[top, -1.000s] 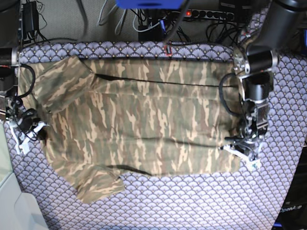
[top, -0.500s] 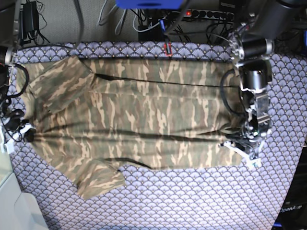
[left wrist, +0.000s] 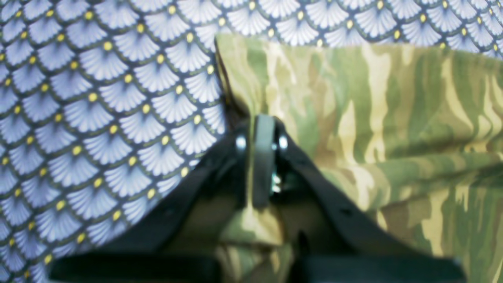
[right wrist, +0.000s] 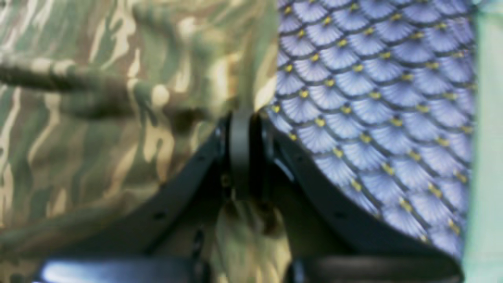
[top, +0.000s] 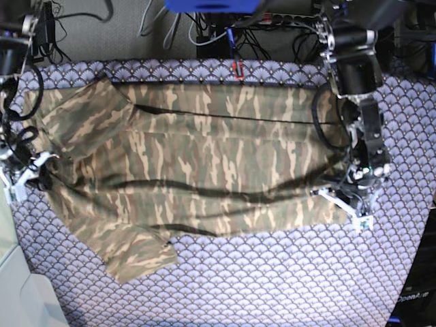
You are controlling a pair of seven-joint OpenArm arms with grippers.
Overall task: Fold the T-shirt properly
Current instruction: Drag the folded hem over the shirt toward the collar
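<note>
Fold barely begun: T-shirt [top: 204, 170] lies spread on the worktop [top: 272, 286], left hand [top: 354, 204] clenched on its hem corner, right hand [top: 30, 178] clenched on the opposite edge, near edge lifted slightly, sleeves unfolded.

The T-shirt [top: 197, 170] lies spread across the table cloth [top: 272, 286] covering the bench. In the base view, the left end effector [top: 354, 197] sits at the shirt's right edge and the right end effector [top: 30, 178] at its left edge. Cables [top: 218, 30] lie behind the bench.
</note>
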